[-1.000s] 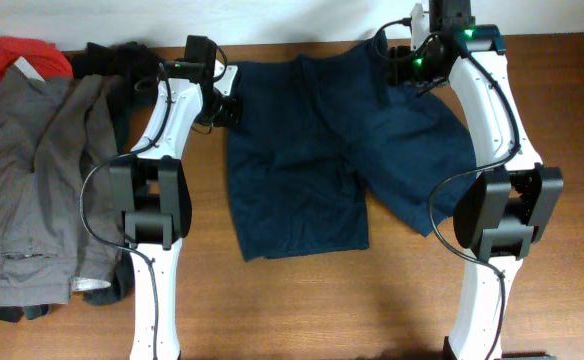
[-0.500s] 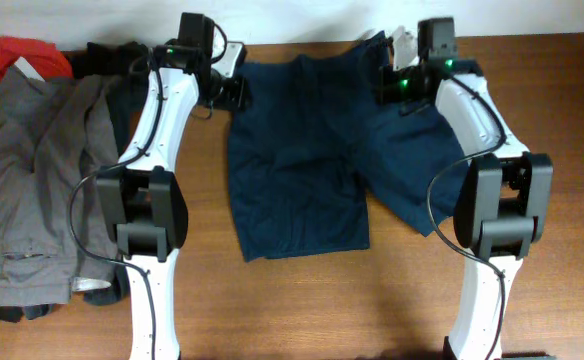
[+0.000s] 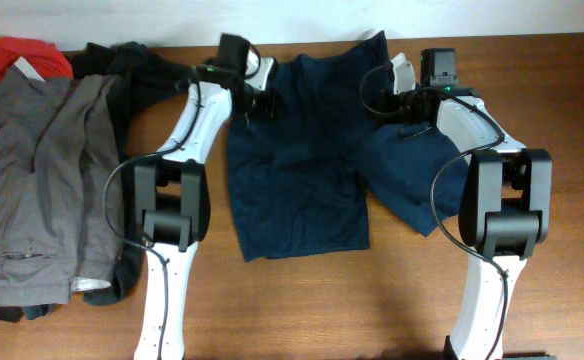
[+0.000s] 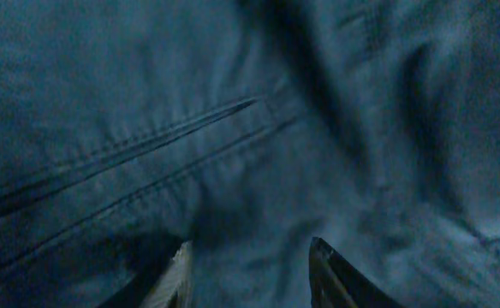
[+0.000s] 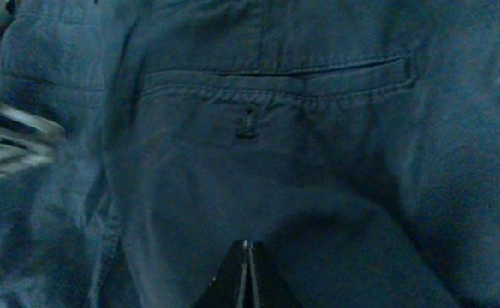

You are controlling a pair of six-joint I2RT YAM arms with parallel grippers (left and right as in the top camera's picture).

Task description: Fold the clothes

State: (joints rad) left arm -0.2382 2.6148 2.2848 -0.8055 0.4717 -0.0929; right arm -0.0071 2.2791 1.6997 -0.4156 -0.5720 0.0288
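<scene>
Shorts: we see dark navy-blue shorts (image 3: 302, 170) spread out on the table (image 3: 372, 300). Their waistband end lies beneath both sets of jaws, and the two wide legs run away from them.
Cloth: it is limp and softly creased, and one leg lies smoother than the other.
Left gripper (image 3: 257, 103) (image 4: 250, 274): the jaws stand apart with a clear gap. They are low over the fabric, and a double stitched seam (image 4: 130, 145) runs just ahead of the tips.
Right gripper (image 3: 390, 92) (image 5: 246, 269): the jaws are pressed together against the cloth, and we cannot tell whether any fabric is caught. A buttoned back pocket (image 5: 276, 85) lies just beyond the tips.
Other clothes: grey trousers (image 3: 42, 180), a black garment (image 3: 122, 60) and a red piece (image 3: 27, 52) lie well outside the left jaws.
</scene>
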